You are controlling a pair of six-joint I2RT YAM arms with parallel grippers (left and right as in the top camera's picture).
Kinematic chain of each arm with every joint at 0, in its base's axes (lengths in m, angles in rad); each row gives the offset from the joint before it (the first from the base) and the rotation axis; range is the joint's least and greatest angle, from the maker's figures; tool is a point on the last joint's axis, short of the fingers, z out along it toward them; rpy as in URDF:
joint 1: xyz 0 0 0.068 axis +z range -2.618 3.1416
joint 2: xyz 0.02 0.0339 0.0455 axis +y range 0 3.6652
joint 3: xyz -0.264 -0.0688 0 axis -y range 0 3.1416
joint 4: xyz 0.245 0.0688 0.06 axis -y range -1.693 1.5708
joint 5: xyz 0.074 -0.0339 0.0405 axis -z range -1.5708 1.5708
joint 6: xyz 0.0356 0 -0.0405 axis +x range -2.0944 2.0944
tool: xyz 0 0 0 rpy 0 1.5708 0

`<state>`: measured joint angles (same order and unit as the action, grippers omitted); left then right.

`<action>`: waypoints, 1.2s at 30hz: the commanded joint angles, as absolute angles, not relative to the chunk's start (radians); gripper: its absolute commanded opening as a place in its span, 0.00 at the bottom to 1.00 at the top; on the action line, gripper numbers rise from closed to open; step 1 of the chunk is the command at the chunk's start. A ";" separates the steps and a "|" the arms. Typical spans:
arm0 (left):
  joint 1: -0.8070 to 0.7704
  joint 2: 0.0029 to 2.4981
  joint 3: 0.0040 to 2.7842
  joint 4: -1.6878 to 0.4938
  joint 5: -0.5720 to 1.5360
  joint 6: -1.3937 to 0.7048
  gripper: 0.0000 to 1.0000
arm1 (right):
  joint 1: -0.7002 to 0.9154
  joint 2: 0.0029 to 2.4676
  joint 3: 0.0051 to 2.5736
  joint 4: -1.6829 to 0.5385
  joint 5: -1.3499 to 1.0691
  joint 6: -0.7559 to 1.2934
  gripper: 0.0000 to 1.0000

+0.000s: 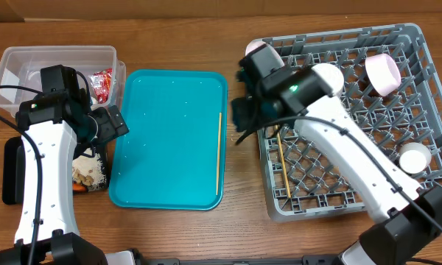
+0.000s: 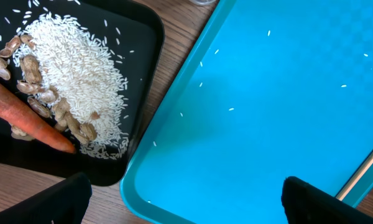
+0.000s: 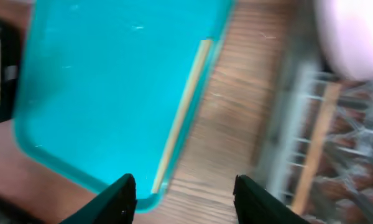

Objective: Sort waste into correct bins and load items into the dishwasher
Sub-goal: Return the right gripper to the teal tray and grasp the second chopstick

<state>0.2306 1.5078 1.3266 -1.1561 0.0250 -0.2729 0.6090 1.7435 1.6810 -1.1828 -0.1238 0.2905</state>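
L gripper (image 2: pixel 186 205) hangs over the middle of the teal tray's left rim, jaws spread wide, nothing between them. Just beside that rim sits the black tray (image 2: pixel 150 43), w/ a heap of rice (image 2: pixel 74 74), peanuts (image 2: pixel 50 99) along its edge and a carrot (image 2: pixel 31 121) lying against them. From overhead most of the black tray is hidden under the L arm.

R gripper (image 3: pixel 189 202) is over the strip of table (image 3: pixel 236 112) btwn teal tray and rack (image 1: pixel 353 118). Its jaws are also well apart and empty. The R wrist view is blurred.

One chopstick (image 1: pixel 219 151) lies on the teal tray, along its right rim. A 2nd chopstick (image 1: pixel 282 165) lies in the rack's left part, on the lattice floor.

Also in the rack: pink bowl (image 1: pixel 383 72) near the top right, white cup (image 1: pixel 415 157) at the right side, and another pink dish (image 1: pixel 264 50) at the top-left corner, partly behind the R arm.

Clear tub (image 1: pixel 59 55) stands top left of the table w/ the red wrapper (image 1: pixel 102 82) inside, at its right end. A few stray rice grains dot the teal tray.
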 commanded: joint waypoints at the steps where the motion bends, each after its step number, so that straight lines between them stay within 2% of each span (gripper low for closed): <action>1: 0.229 1.516 1.330 -1.155 0.018 -0.258 1.00 | 0.669 1.822 1.654 -1.143 -0.159 0.334 0.54; 14: 0.229 1.516 1.330 -1.155 0.018 -0.258 1.00 | 0.752 2.134 1.638 -1.018 -0.113 0.450 0.54; 36: 0.229 1.516 1.330 -1.151 0.018 -0.258 1.00 | 0.752 2.222 1.639 -1.029 -0.144 0.450 0.53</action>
